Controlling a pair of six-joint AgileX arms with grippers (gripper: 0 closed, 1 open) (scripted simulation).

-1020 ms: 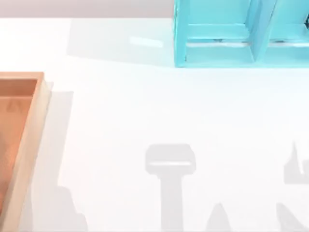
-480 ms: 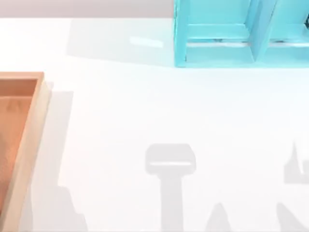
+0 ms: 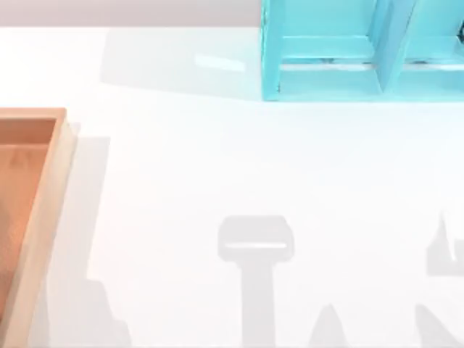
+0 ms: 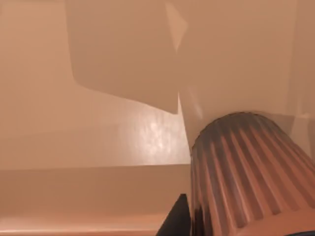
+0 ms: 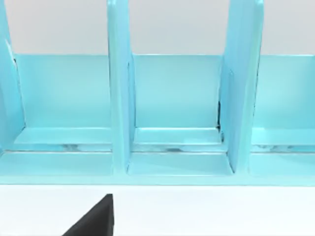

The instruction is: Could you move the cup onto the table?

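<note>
The cup, dark reddish-brown with ribbed sides, stands close in the left wrist view over the orange-brown floor of the wooden tray. My left gripper is shut on the cup: one black finger presses its side and a dark edge of the other shows at the far side. The white table spreads across the top view. Of my right gripper, one black finger shows low over the table, set wide to the side, open and holding nothing.
The wooden tray sits at the table's left edge, its raised rim bordering the white surface. A turquoise shelf unit stands at the back right, and its open compartments face my right wrist. Arm shadows fall along the front.
A faint dark patch inside the tray in the top view has faded. Everything else is unchanged.
</note>
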